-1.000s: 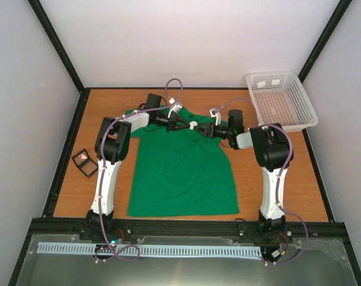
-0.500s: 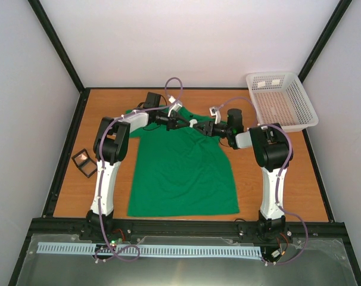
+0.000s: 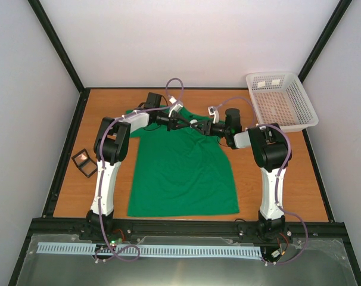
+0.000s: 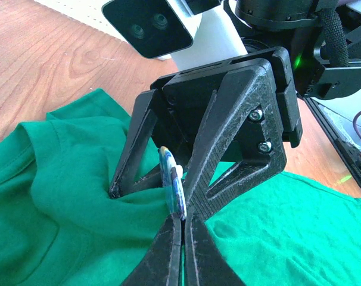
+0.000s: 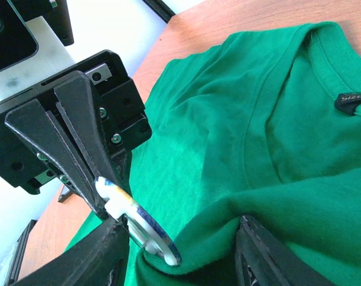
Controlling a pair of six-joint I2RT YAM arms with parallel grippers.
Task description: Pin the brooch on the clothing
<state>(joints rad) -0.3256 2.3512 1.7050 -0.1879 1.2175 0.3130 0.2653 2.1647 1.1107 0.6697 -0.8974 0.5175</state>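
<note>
- Top external view: a bright green T-shirt (image 3: 180,173) lies flat on the wooden table (image 3: 232,185), collar toward the far side; the two arms reach in over its collar end, where the left gripper (image 3: 187,123) and the right gripper (image 3: 199,126) meet tip to tip; at this range the jaws and the brooch are too small to make out; a white plastic basket (image 3: 311,116) stands at the far right corner, well apart from the shirt; a small black square-framed case (image 3: 84,162) lies on the wood to the left of the shirt.
- Left wrist view: the left gripper (image 4: 181,238) has its jaws pressed together on the lower edge of the brooch (image 4: 173,190), which stands on edge, bluish face and whitish back both showing; directly opposite, the right gripper (image 4: 152,196) has its jaws partly apart, tips dug into the T-shirt (image 4: 276,226) with a puckered fold caught between them; the brooch sits in that gap, touching the fold; bare table (image 4: 61,65) shows beyond.
- Right wrist view: the right gripper (image 5: 180,262) straddles a raised ridge of T-shirt (image 5: 228,149), jaws apart on either side of it; the left gripper (image 5: 109,208) comes in from the left, holding the brooch (image 5: 146,229) tilted against that ridge; the round neckline carries a dark label (image 5: 349,101) at the right.
</note>
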